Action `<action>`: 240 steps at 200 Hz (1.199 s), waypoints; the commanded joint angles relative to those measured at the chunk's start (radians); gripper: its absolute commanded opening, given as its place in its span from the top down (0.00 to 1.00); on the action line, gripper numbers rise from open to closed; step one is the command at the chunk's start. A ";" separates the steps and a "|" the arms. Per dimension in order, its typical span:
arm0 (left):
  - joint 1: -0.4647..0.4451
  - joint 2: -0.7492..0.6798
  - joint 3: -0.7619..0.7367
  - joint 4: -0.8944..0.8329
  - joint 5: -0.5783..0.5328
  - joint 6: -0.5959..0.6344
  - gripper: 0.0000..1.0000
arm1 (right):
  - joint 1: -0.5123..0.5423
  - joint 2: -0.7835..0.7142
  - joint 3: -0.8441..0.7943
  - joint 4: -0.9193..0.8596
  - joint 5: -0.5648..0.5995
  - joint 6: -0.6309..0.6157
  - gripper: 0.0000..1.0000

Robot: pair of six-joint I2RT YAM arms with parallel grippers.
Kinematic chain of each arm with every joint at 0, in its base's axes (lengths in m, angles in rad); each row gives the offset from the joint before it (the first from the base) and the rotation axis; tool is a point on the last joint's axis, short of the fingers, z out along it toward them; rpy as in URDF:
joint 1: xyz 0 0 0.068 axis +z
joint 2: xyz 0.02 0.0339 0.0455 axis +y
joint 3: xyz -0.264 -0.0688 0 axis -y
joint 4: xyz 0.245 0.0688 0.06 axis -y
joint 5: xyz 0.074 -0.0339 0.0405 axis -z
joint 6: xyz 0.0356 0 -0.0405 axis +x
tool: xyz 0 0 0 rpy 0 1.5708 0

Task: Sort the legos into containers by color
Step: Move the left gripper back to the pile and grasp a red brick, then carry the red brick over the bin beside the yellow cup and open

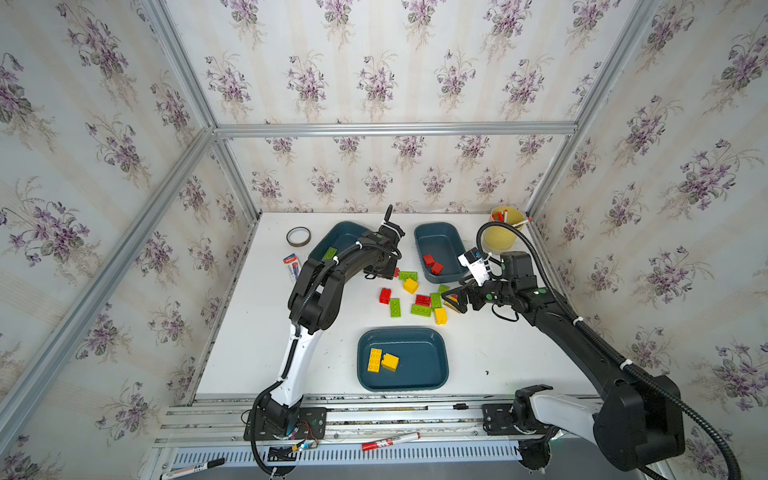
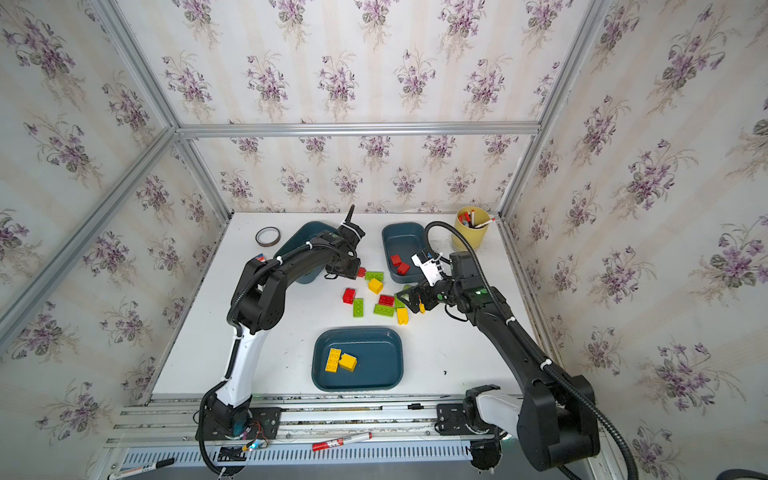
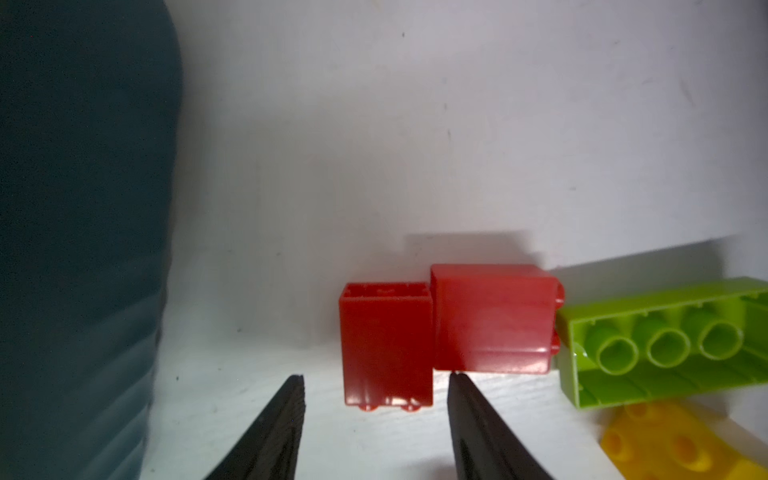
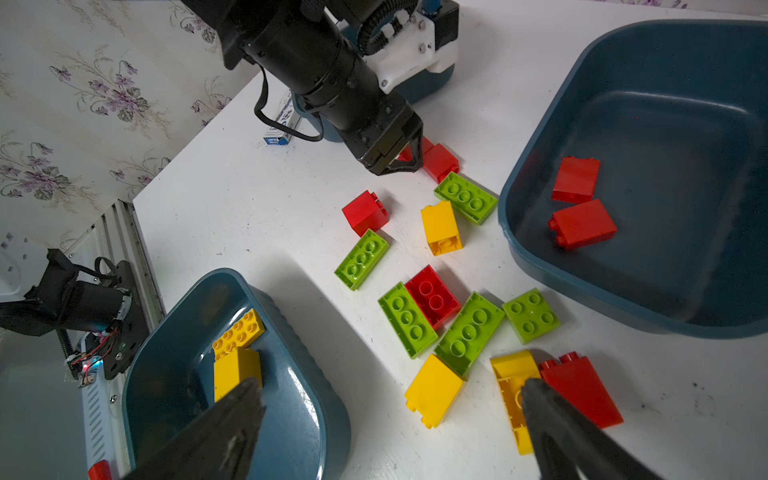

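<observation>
In both top views the left gripper (image 1: 390, 273) sits low on the table (image 1: 257, 353). The container of greens (image 1: 345, 237) is on one side of it and the container of reds (image 1: 440, 241) on the other. Its own wrist hides the jaws there, so their gap cannot be read. The right gripper (image 1: 455, 301) has its jaws spread wide over the edge of the loose legos (image 1: 422, 309) and grips nothing. The container of yellows (image 1: 419, 357) lies well apart from it, nearer the arm bases.

In the left wrist view the fingers (image 3: 286, 419) are partly open and straddle a red brick (image 3: 386, 345) lying on its side, studs toward the gripper. There is a clear gap at one finger, and the other tip is just off the brick's corner, so nothing is clamped yet. A second red brick (image 3: 492, 320) touches the first just outside that tip. Further out a green brick (image 3: 665, 340) lies with its hollow underside showing, above a yellow brick (image 3: 665, 444).

In the right wrist view the jaws gape wide and hold nothing. A lying yellow brick (image 4: 432, 388) is between the tips. One tip covers part of a hollow yellow brick (image 4: 509, 378), and an outer red brick (image 4: 582, 390) touches that one. The other tip hangs over the container of yellows, which holds two yellow bricks. Ahead of the jaws the container of reds holds two red ones.
</observation>
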 commanded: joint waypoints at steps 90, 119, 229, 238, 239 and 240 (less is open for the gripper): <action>0.029 0.070 0.087 -0.011 -0.008 -0.010 0.49 | 0.000 0.016 0.004 0.016 -0.014 -0.011 0.00; 0.023 0.072 0.095 -0.029 -0.021 -0.012 0.52 | 0.000 0.018 0.006 0.018 -0.016 -0.010 0.00; 0.016 0.016 0.075 -0.060 0.011 -0.001 0.72 | 0.000 0.018 0.003 0.021 -0.020 -0.008 0.00; 0.018 -0.011 0.075 -0.068 0.015 0.007 0.72 | 0.001 0.016 0.002 0.023 -0.019 -0.006 0.00; 0.018 -0.013 0.075 -0.068 0.016 0.008 0.72 | 0.000 0.016 0.002 0.023 -0.018 -0.006 0.00; 0.018 -0.017 0.075 -0.070 0.017 0.009 0.72 | 0.001 0.015 0.001 0.023 -0.019 -0.005 0.00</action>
